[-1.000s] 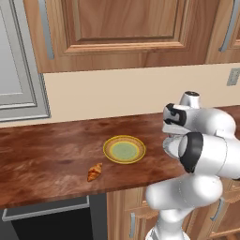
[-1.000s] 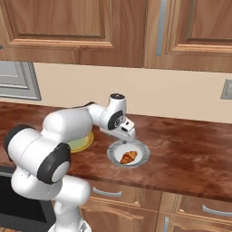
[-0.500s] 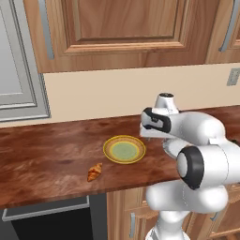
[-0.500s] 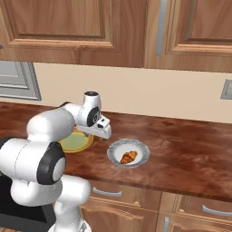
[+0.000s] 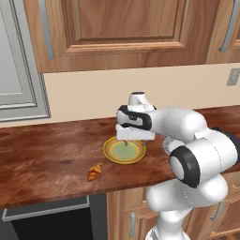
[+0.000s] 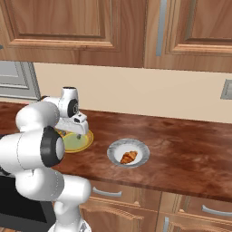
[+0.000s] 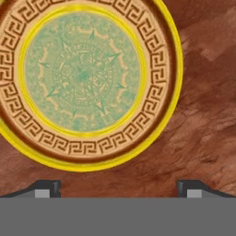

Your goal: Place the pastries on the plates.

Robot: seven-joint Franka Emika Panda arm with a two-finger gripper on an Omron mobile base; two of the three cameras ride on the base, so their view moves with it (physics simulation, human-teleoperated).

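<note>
The released, empty tool (image 5: pixel 128 142) hovers over the yellow plate (image 5: pixel 110 155). The loose croissant (image 5: pixel 94 171), at seven o'clock on the bench (image 5: pixel 42 154), could be nudged off the front edge.

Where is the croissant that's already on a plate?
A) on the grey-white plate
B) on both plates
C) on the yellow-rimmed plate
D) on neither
A: one croissant lies in the grey-white plate, while the yellow-rimmed plate is bare and the other croissant lies on the counter.
</note>
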